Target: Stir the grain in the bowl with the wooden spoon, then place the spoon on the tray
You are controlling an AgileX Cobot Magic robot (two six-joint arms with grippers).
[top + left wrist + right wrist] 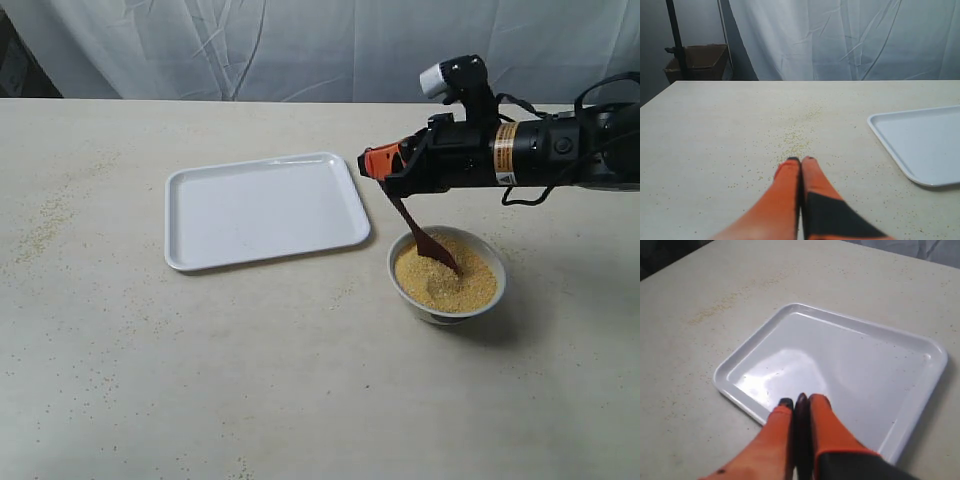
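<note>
Bowl (445, 312) holds grain (470, 285); right pincer (378, 168) clamped on wooden spoon (420, 235), tip buried. Advise slow, shallow circles inside rim to avoid spillage onto surface (250, 380). Left pincer (801, 161) closed, empty.

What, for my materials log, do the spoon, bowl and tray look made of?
The wooden spoon looks like dark reddish-brown wood, smoothly finished. The bowl is smooth plain silvery grey, most likely metal. The tray seems white plastic: thin moulded rim, soft glossy reflections in the right wrist view.
</note>
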